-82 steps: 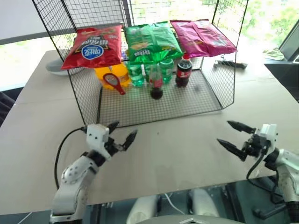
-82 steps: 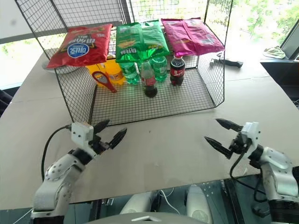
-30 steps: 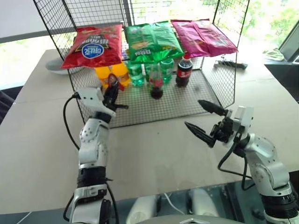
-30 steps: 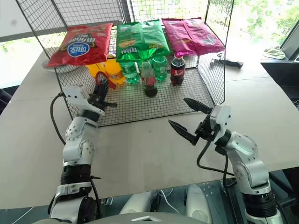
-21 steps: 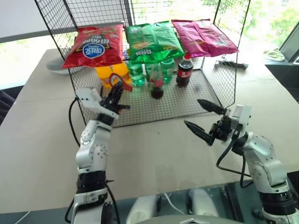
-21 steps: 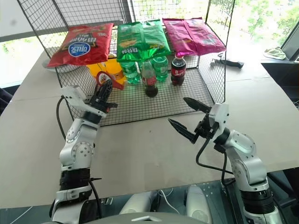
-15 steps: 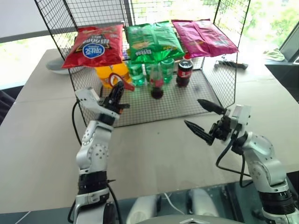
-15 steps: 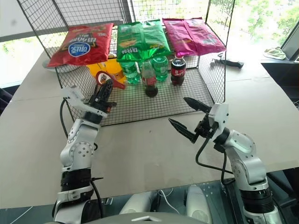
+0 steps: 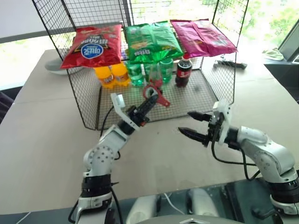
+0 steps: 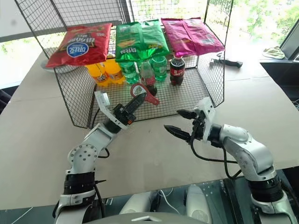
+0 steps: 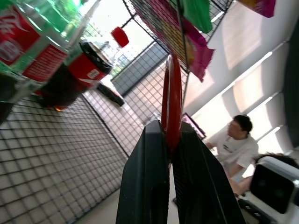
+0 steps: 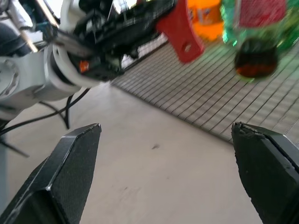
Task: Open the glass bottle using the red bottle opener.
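Glass bottle (image 9: 155, 81) stands in the wire cage; left gripper (image 9: 148, 103) pinches the red bottle opener (image 9: 156, 94), right gripper (image 9: 195, 125) gapes wide.

mock shop: wire shelf (image 9: 219, 88) stocked with chip bags (image 9: 93, 45).

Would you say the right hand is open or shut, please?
Open: the right hand has its two fingers spread wide apart with nothing between them.

Left pincer (image 9: 148, 103) clamped, right pincer (image 9: 193, 124) agape
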